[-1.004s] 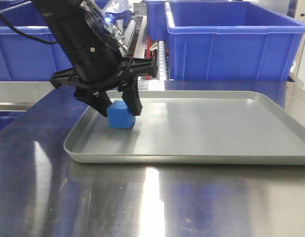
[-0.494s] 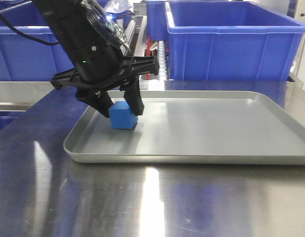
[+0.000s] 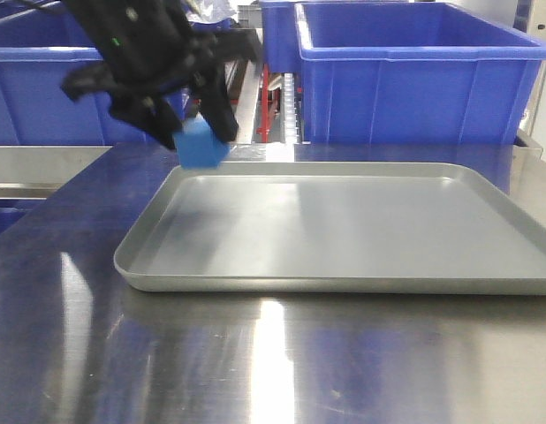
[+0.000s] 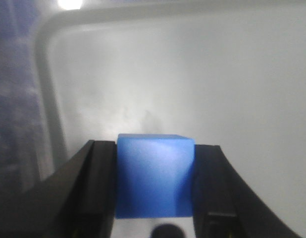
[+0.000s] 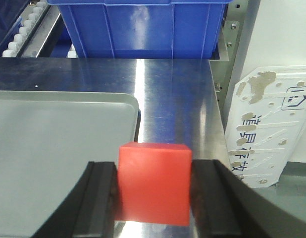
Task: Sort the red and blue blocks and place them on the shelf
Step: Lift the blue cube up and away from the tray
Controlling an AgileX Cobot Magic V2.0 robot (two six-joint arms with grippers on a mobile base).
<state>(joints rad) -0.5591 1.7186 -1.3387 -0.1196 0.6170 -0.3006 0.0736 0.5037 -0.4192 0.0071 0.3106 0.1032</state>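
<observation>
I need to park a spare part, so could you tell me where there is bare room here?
The flat grey rimmed tray is bare throughout, as is the shiny steel tabletop in front of it. Crowded: above the tray's far left corner, where the left gripper holds the small blue cube.

The left arm (image 3: 123,40), black, slants down from the upper left in the front view, its outline blurred. The left gripper (image 3: 200,132) points downward. Its two black fingers (image 4: 96,191) press against opposite sides of the blue block (image 4: 155,181), which sits squarely between them. The right gripper (image 5: 153,201) shows only in its own wrist view. Its black fingers (image 5: 101,198) clamp the red block (image 5: 154,181) from left and right, and the block sits level between them.
</observation>
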